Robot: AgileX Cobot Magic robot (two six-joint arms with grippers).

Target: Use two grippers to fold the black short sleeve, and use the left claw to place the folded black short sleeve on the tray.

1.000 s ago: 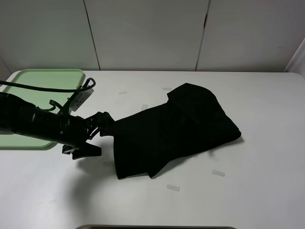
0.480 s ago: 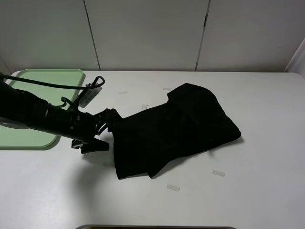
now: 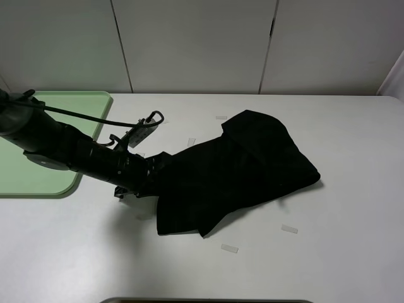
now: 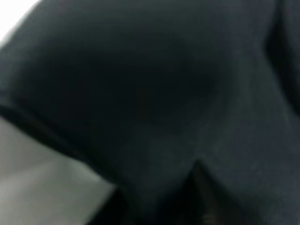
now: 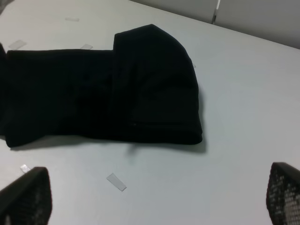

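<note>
Our black left claw (image 3: 155, 173) touches the big soft black shirt (image 3: 240, 165) at its edge; we cannot tell if it pinches. Our right claw (image 5: 153, 196) is spread wide. The shirt lies on the white table (image 3: 341, 240), apart from the pale green plastic tray (image 3: 38, 184).
</note>
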